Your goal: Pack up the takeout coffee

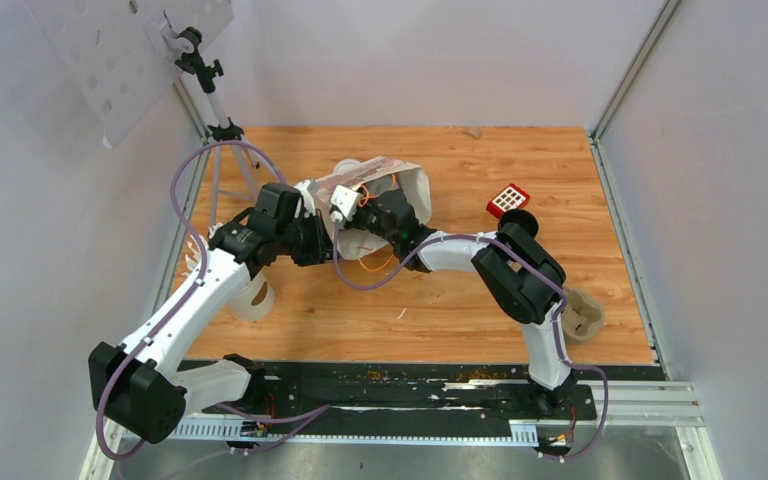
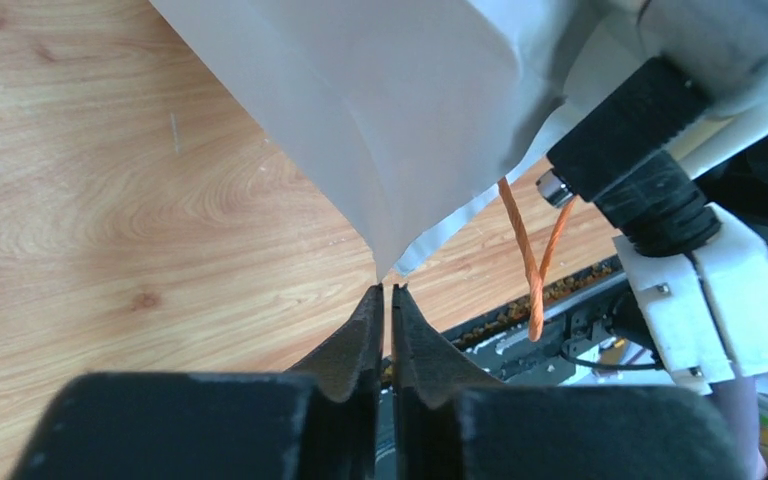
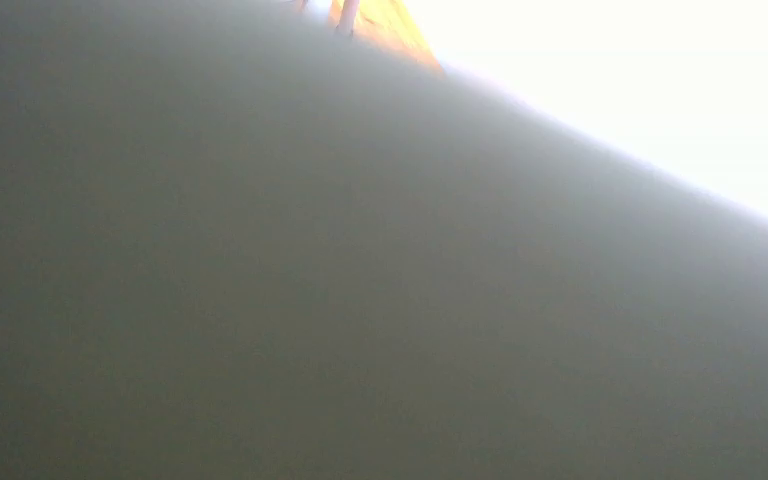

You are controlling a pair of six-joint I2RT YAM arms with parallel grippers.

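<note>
Bag corner just off left gripper's closed, empty fingertips, right gripper inside bag, state hidden, coffee unseen.

Matt white paper bag, smooth pale wood-grain table

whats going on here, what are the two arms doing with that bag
The left arm's fingers are closed at an edge of the white paper bag, not gripping it. The right arm reaches into the bag's mouth. Its fingers are hidden inside, so there is no telling whether it holds a coffee cup. No lidded cup shows in any view.
</note>
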